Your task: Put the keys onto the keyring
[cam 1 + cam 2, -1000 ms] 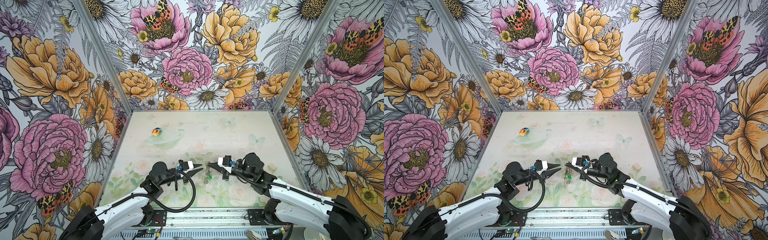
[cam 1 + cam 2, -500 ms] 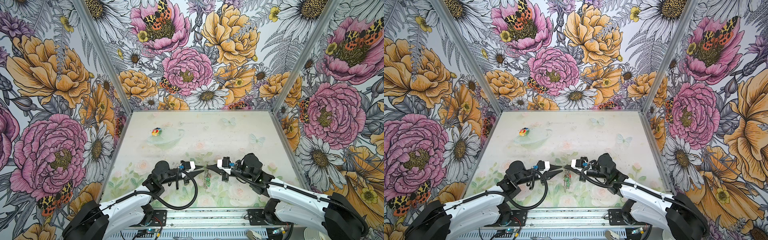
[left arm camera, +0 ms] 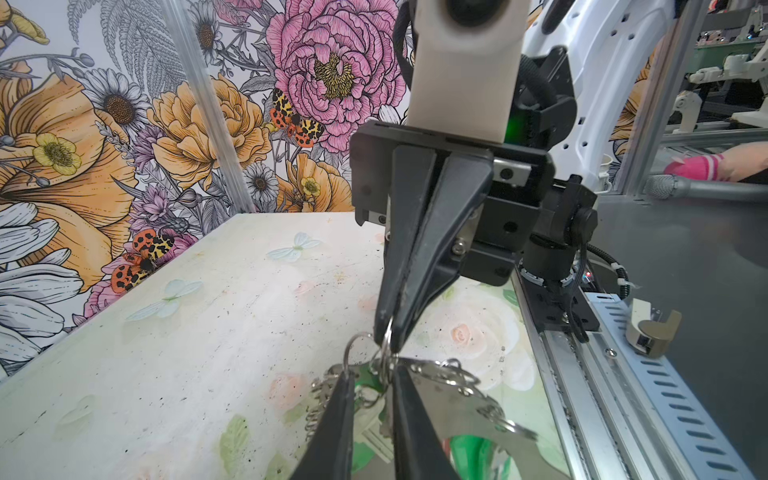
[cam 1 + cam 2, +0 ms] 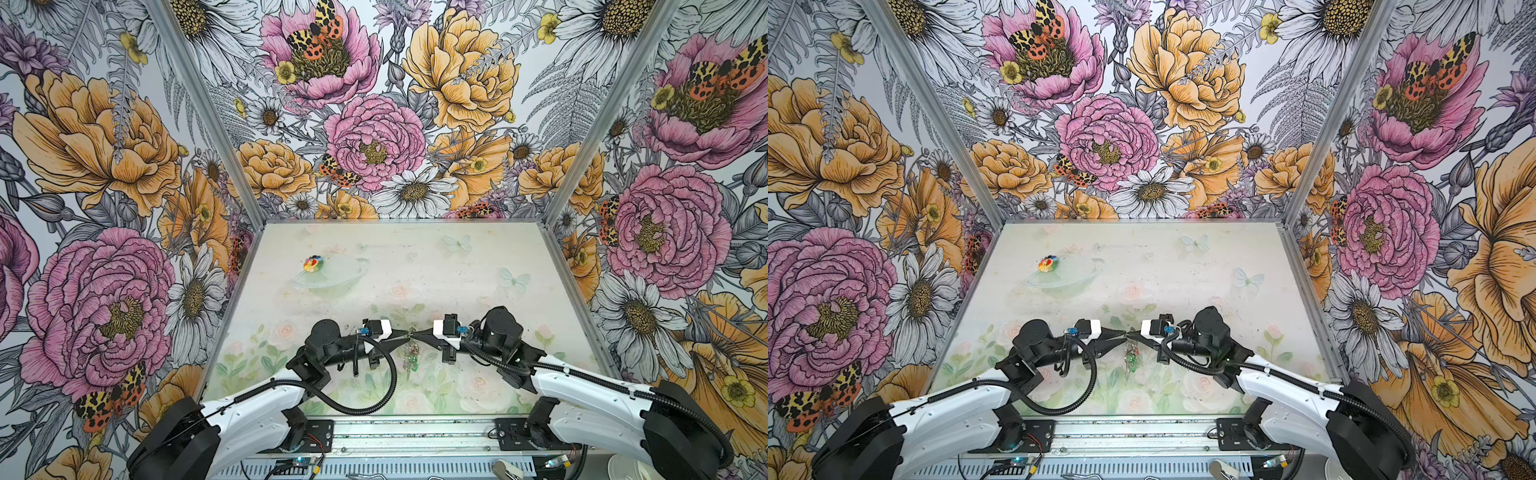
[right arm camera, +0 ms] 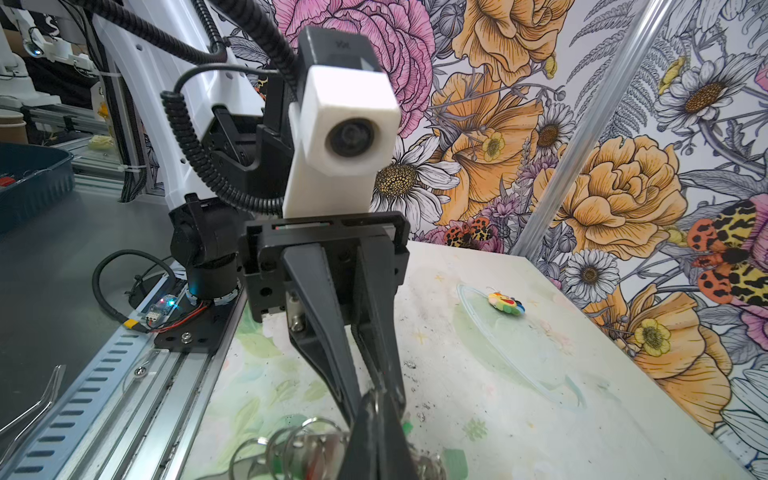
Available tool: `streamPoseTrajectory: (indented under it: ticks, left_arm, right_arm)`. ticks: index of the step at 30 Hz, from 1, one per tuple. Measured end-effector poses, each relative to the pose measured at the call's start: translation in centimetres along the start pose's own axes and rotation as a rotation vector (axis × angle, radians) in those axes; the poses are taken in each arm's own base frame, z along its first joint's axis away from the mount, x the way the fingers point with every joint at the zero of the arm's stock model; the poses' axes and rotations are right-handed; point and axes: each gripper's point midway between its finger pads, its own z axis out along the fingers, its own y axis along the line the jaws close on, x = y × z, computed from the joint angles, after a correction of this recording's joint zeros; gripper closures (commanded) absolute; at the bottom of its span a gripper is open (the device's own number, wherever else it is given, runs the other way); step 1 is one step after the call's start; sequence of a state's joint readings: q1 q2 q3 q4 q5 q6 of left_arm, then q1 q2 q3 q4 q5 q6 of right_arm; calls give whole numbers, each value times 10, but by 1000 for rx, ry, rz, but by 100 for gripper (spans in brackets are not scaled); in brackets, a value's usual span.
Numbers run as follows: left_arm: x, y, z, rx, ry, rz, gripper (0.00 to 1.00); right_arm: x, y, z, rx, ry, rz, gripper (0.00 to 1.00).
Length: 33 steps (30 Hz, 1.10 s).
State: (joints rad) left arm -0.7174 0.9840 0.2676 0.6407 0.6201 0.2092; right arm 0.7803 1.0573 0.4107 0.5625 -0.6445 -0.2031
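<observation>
Right gripper (image 3: 385,338) clamped tight on a silver wire loop of the flat grey oval keyring (image 3: 457,409); left gripper (image 3: 371,370) narrow with loops in the gap, grip unclear. Green-headed silver keys (image 4: 411,362) dangle beneath, mid-air above the pale floral table (image 4: 415,270), front centre.

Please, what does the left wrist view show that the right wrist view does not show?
Only the left wrist view: the right end effector from the front, shut on a wire loop, and pale butterflies printed on the table. Only the right wrist view: the left end effector under its white camera, the multicoloured toy, a blue bin outside the cell. Both: the keyring with its wire loops where the two end effectors meet.
</observation>
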Motion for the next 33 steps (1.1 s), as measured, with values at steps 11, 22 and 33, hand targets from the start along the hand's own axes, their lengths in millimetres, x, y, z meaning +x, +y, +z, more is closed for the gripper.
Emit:
streamPoseTrajectory:
  ticks: [11,22,33]
  left_arm:
    - [1,-3,3,29,5,-12,87]
    - [5,-4,4,37,22,-42,100]
    - [19,14,7,-78,168,49,100]
  right_arm:
    - [0,3,3,-5,-1,-2,100]
    - [4,2,3,10,14,-21,100]
    - [5,0,-14,45,139,-31,78]
